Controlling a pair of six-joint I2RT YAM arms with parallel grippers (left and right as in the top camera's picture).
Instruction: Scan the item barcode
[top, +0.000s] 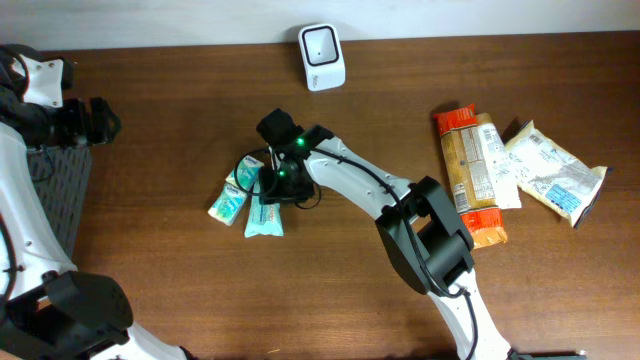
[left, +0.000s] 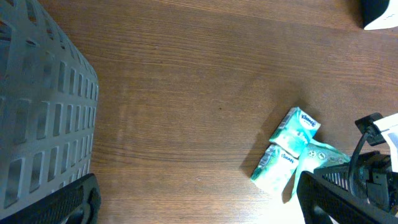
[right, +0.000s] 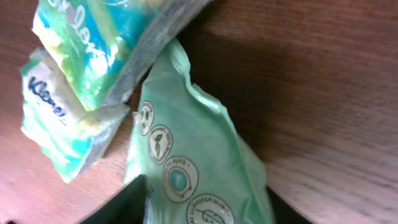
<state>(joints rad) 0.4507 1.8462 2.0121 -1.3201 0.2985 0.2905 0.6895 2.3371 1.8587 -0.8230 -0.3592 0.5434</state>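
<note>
Since the green pouch looks light, soft and slick, a pinch across its flat middle seems best. The right gripper straddles it, a finger at each edge; whether they bite I cannot tell. The pouch lies well short of the white scanner, the right arm stretched forward, wrist tipped down. Farther from the scanner, the left gripper hangs spread wide, empty.

green pouch | flat, icons up | white scanner | well apart

Wooden table: tissue packs, snacks, scanner
</note>
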